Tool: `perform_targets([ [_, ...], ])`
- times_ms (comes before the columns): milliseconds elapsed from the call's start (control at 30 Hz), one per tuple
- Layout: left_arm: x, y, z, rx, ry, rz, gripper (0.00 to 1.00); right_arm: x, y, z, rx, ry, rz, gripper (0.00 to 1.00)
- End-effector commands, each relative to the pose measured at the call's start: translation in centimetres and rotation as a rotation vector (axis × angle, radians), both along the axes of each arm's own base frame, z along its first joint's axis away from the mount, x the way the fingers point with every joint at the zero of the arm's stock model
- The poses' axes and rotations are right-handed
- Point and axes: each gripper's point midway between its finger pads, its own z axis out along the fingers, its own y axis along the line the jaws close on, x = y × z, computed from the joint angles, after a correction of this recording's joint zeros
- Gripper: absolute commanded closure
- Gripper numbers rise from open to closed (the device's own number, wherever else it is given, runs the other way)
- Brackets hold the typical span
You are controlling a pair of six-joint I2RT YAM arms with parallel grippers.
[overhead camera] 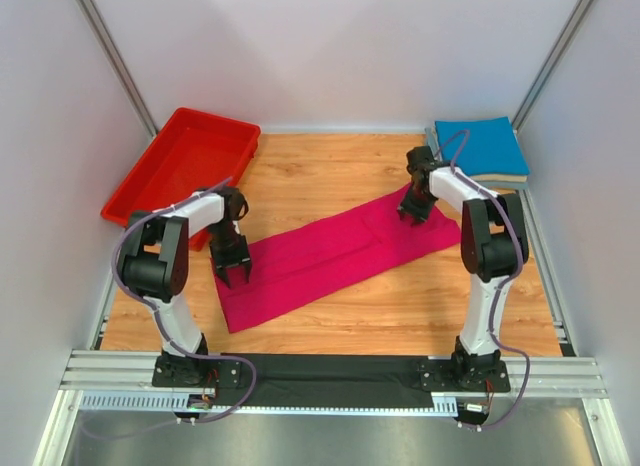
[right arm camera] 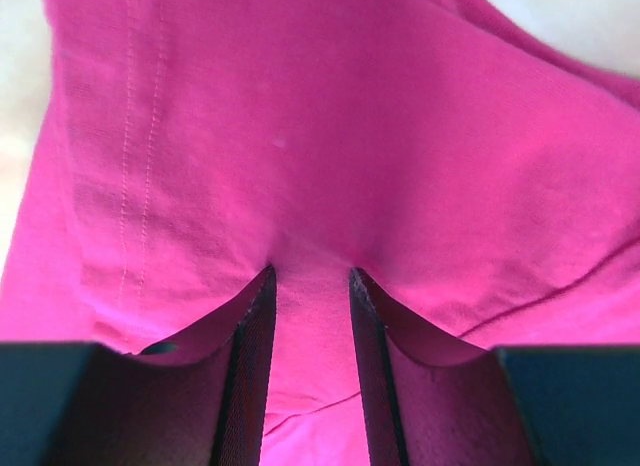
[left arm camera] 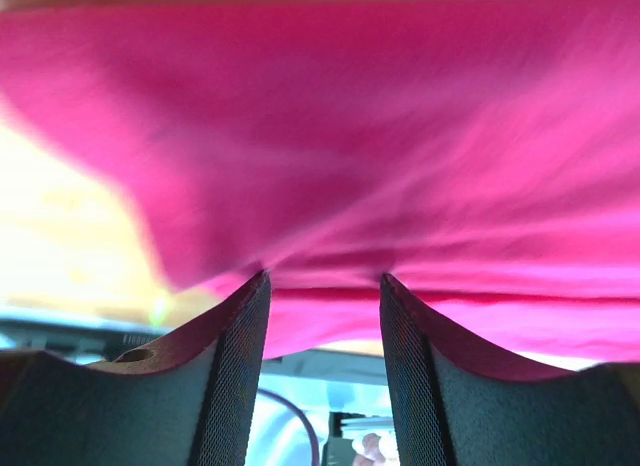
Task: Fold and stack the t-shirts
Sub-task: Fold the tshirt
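The magenta-pink t-shirt (overhead camera: 330, 254) lies as a long folded strip slanting across the wooden table. My left gripper (overhead camera: 232, 271) is at its near left end; in the left wrist view (left arm camera: 323, 278) the jaws stand apart with their tips against the cloth (left arm camera: 350, 136). My right gripper (overhead camera: 413, 214) is at the far right end; in the right wrist view (right arm camera: 311, 271) the jaws stand apart and press into the cloth (right arm camera: 330, 136), with a narrow band of it between them. The folded bright blue shirt (overhead camera: 483, 146) sits at the back right on another folded piece (overhead camera: 503, 176).
A red plastic bin (overhead camera: 150, 171) stands at the back left, just behind my left arm. White walls close in both sides and the back. A metal rail (overhead camera: 330, 374) runs along the near edge by the arm bases.
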Motion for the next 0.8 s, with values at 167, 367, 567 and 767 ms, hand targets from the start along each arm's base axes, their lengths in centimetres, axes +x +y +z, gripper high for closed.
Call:
perform_targets([
  [167, 0.5, 2.2, 5.8, 0.101, -0.184, 0.186, 0.44, 8.1, 6.1, -2.3, 0.151, -0.049, 0.184, 0.62],
  [367, 2.1, 1.7, 9.8, 0.043, -0.345, 0.199, 0.44, 12.9, 10.2, -1.7, 0.293, -0.145, 0.268, 0.6],
  [567, 2.1, -3.6, 9.1, -0.213, -0.4, 0.082, 0.47, 17.2, 13.2, -0.5, 0.427, -0.265, 0.363, 0.58],
  [767, 0.4, -10.6, 7.6, -0.433, -0.364, -0.098, 0.48, 20.8, 13.2, 2.0, 0.545, -0.399, 0.412, 0.55],
])
